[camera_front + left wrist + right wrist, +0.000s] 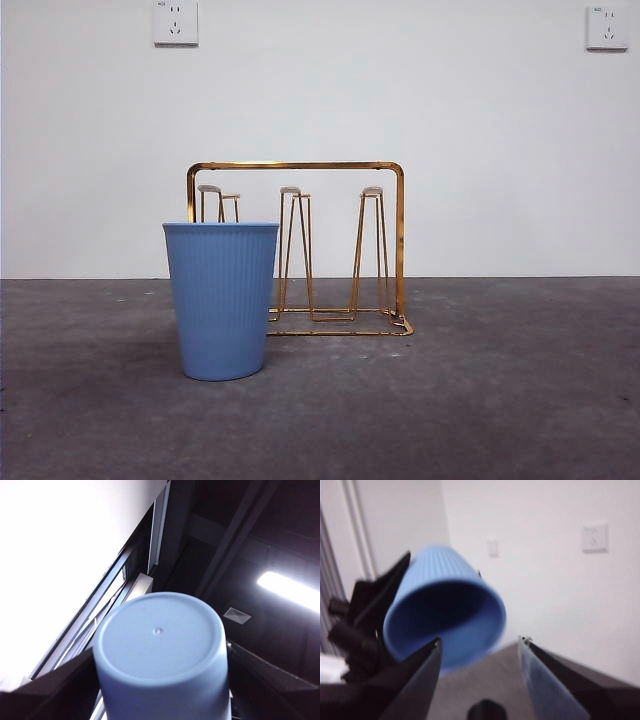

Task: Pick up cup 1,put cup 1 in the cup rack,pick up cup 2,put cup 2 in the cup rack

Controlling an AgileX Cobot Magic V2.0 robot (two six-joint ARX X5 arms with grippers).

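A blue ribbed cup [221, 300] stands upright on the grey table, in front of the left end of the gold wire cup rack [300, 250]. The rack's pegs are bare. A second blue cup [160, 645] is held up in the air by my left gripper [160, 690], which is shut on its sides, its base facing the wrist camera. The right wrist view shows this cup [445, 615] tilted with its mouth towards the camera, the left gripper [365, 615] around it. My right gripper [479, 645] is open close by, with nothing between its jaws. Neither arm appears in the front view.
A white wall with two sockets [175, 22] stands behind the table. Bare grey tabletop [500, 380] stretches to the right of the rack and in front of it.
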